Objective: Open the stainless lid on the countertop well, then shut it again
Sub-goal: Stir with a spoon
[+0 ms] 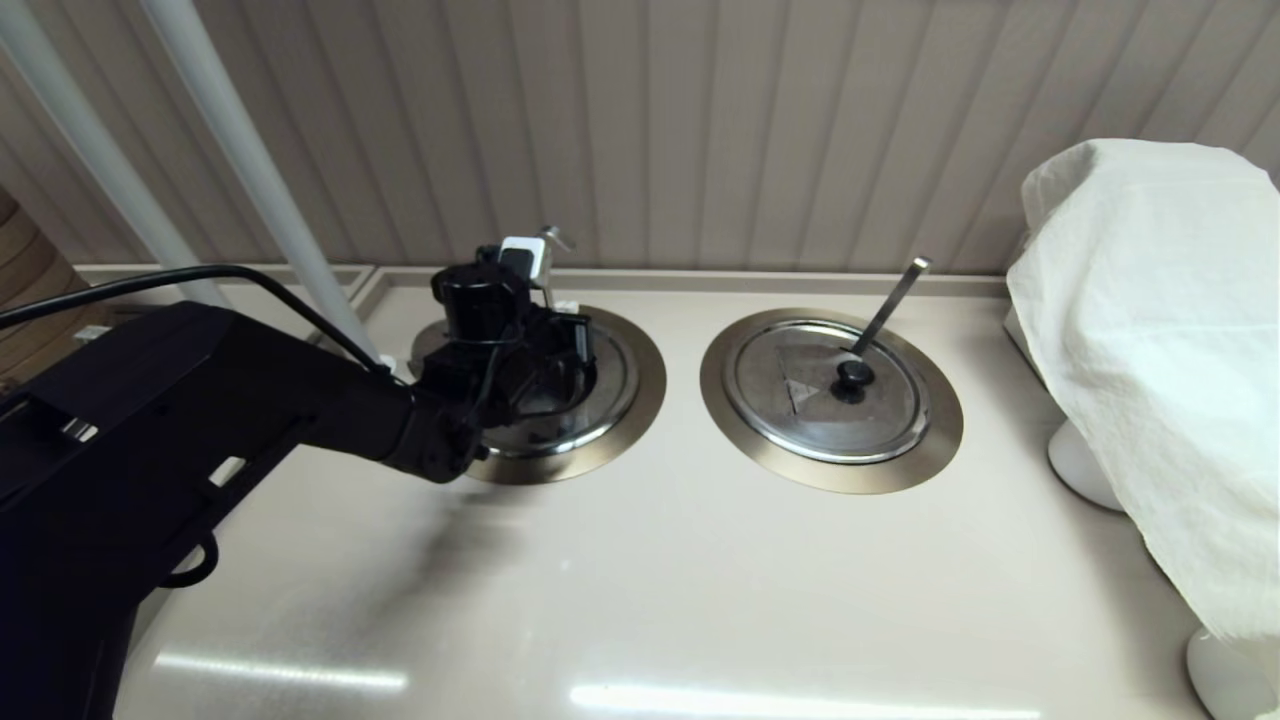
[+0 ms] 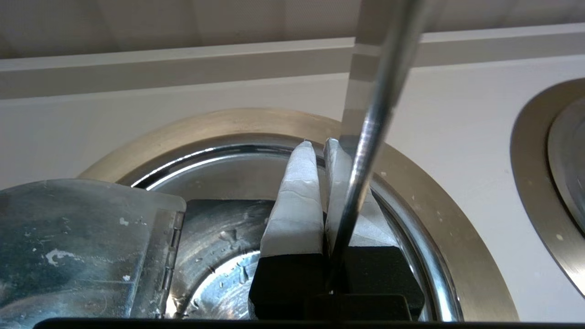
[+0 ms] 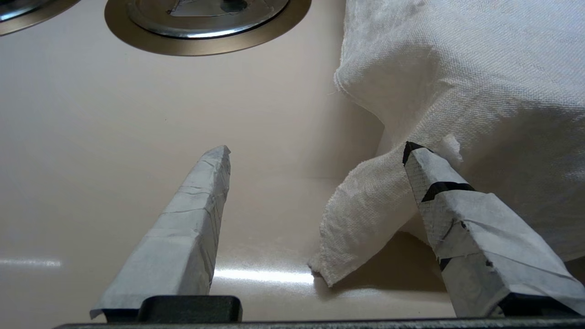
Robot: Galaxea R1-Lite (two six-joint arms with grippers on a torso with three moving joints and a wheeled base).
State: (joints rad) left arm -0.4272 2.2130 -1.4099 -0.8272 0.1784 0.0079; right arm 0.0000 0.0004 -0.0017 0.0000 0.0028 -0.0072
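Note:
My left gripper [image 1: 568, 352] hangs over the left countertop well [image 1: 648, 398], its fingers pressed nearly together with the thin ladle handle between them. In the left wrist view the left gripper [image 2: 320, 142] points into the bronze-grey ring [image 2: 256, 121]. A lifted section of the stainless lid [image 2: 82, 246] stands beside it with its hinge showing. Below, the wet shiny inside of the well [image 2: 215, 274] is exposed. The thin ladle handle [image 2: 370, 132] crosses in front of one finger; its hook tip [image 1: 553, 238] rises behind the arm. The knob is hidden. My right gripper [image 3: 315, 148] is open low over the counter.
The twin lid [image 1: 830, 395] with its flat-tipped handle [image 1: 892, 295] lies closed in the right ring. A white cloth [image 1: 1150, 320] drapes over white-footed objects at the right edge, its corner [image 3: 365, 219] by my right fingers. Two white poles [image 1: 250, 170] slant at back left.

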